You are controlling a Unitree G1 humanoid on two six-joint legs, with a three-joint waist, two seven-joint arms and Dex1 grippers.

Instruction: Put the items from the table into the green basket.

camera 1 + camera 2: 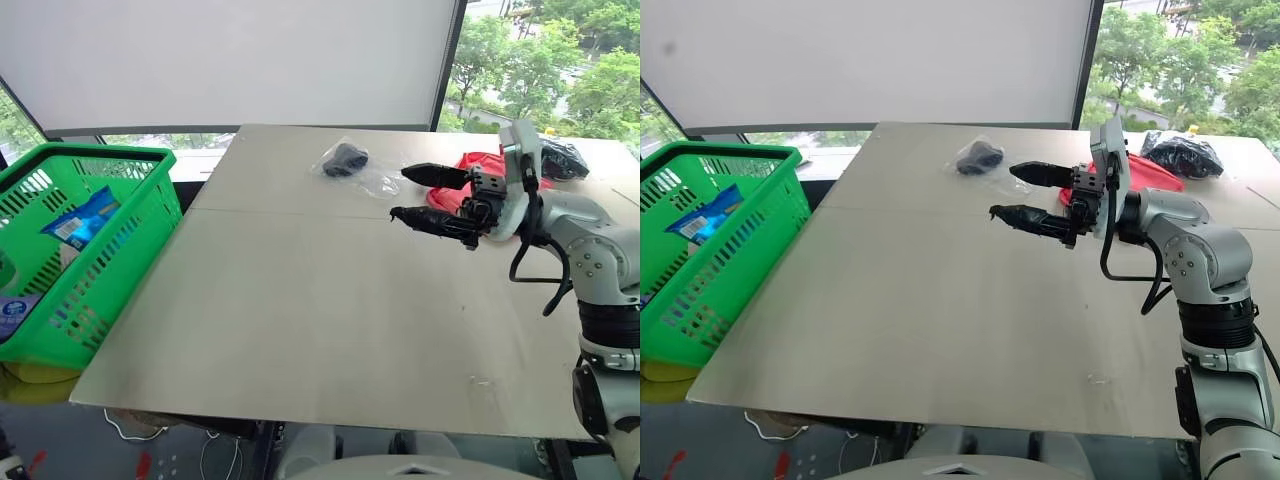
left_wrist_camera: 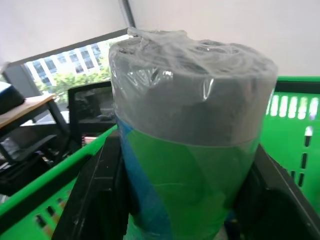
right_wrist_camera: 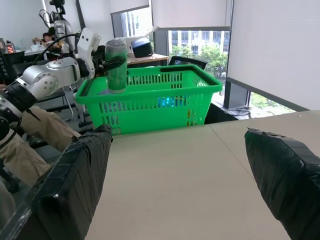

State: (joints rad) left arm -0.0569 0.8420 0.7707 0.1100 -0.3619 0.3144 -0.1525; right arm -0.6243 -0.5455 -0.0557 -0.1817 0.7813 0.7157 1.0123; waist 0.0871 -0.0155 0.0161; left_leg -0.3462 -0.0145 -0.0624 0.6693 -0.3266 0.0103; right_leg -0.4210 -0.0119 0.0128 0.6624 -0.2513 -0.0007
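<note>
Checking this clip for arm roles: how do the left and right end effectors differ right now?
The left end effector holds a green cylindrical item with a clear-wrapped top between its fingers; the right end effector holds nothing, fingers spread wide apart. The left hangs above the green basket; the right hovers over the table, near the clear bag with the black lump and the coral-red pouch. Both have two black fingers.

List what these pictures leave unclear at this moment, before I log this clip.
- Green basket: its near end is cut off by the head views' left edge, so the full contents stay unseen.
- Coral-red pouch: mostly hidden behind the right gripper and its wrist.
- Green wrapped roll in the left gripper: label unreadable up close in the left wrist view, too small in the right wrist view.
- Black crinkled bag: contents hidden.
</note>
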